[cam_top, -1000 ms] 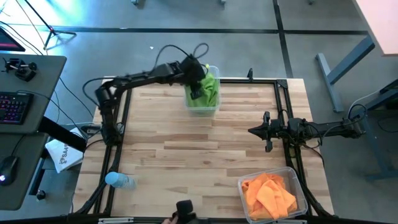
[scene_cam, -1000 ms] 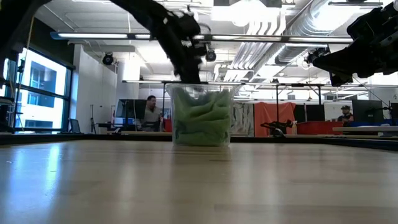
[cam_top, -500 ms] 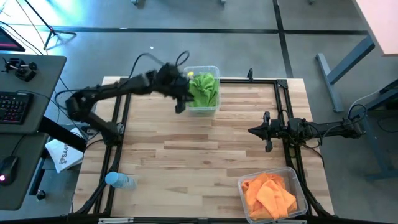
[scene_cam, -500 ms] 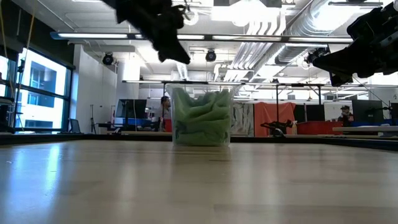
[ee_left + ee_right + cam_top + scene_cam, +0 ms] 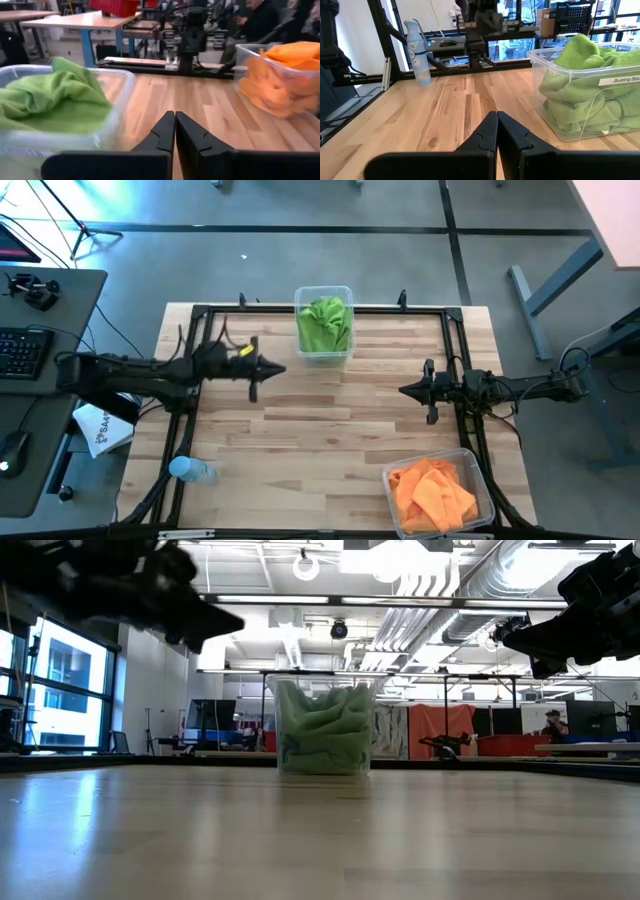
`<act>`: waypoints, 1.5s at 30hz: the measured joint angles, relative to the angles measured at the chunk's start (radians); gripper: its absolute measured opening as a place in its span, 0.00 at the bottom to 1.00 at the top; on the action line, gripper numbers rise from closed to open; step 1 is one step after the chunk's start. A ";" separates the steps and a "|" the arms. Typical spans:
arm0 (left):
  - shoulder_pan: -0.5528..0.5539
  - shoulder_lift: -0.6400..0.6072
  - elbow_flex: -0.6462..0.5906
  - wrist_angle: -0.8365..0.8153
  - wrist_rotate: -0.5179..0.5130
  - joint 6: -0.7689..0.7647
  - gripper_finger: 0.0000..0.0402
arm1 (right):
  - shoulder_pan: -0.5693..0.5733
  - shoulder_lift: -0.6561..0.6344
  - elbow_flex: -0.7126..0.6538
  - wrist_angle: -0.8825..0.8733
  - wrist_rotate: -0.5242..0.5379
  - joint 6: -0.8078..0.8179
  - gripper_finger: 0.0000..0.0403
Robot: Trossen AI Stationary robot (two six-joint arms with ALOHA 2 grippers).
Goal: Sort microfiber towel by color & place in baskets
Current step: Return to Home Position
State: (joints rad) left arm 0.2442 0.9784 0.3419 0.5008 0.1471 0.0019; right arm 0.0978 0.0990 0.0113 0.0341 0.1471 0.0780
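Left claw (image 5: 268,368): clenched on nothing, fingers pressed together; it hovered over the left part of the counter (image 5: 330,430), its long axis pointing right. Right claw (image 5: 408,390): likewise clenched and empty, held over the right part and pointing left, so the two faced each other well apart. Green towels (image 5: 325,325): heaped in the far tub (image 5: 323,288), which stood at the middle of the counter's far edge. Orange towels (image 5: 432,492): heaped in the near tub (image 5: 425,454) at the near right corner. Bottle (image 5: 190,470): stood upright at the near left corner. Governing relation: the far tub lay to the right of the left claw and farther off, not touching it, with the left arm the nearer. Every towel in view sat in a tub, so the sorting appeared done. The arm seemingly needed only to draw off to rest, carrying nothing.
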 joint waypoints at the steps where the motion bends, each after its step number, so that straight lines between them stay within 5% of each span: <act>1: -0.017 -0.019 -0.039 0.032 -0.012 -0.002 0.00 | 0.000 0.000 0.000 0.000 0.000 0.000 0.00; 20: -0.296 -0.359 -0.302 0.077 -0.247 0.027 0.00 | 0.000 0.000 0.000 0.000 0.000 0.000 0.00; 24: -0.280 -0.469 -0.331 0.025 -0.234 0.032 0.00 | 0.000 0.000 0.000 0.000 0.000 0.000 0.00; 32: -0.156 -0.686 -0.331 -0.132 -0.048 0.032 0.00 | 0.000 0.000 0.000 0.000 0.000 0.000 0.00; 45: -0.129 -0.901 -0.330 -0.436 -0.213 -0.012 0.00 | 0.000 0.000 0.000 0.000 0.000 0.000 0.00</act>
State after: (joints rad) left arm 0.1152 0.0775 0.0116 0.0649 -0.0661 -0.0099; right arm 0.0978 0.0986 0.0113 0.0341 0.1471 0.0777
